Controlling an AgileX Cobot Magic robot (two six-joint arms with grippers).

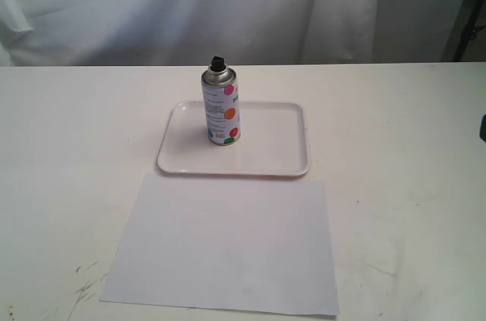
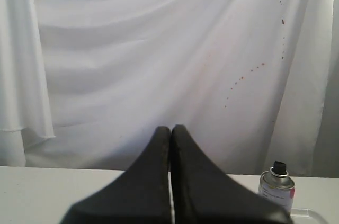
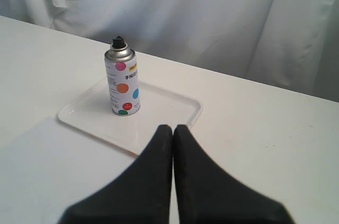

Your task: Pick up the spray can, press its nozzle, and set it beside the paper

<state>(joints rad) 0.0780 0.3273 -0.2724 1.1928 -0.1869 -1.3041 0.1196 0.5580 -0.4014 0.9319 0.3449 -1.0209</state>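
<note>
The spray can stands upright on a white tray, white with coloured dots, its black nozzle on top. The paper lies flat on the table just in front of the tray. In the right wrist view the spray can is beyond my right gripper, which is shut and holds nothing. My left gripper is shut and empty too, with the spray can off to one side and farther away. Neither gripper's fingertips show in the exterior view.
A white cloth backdrop hangs behind the table. A dark part shows at the right edge of the exterior view. Scuff marks mark the table near the paper's front left corner.
</note>
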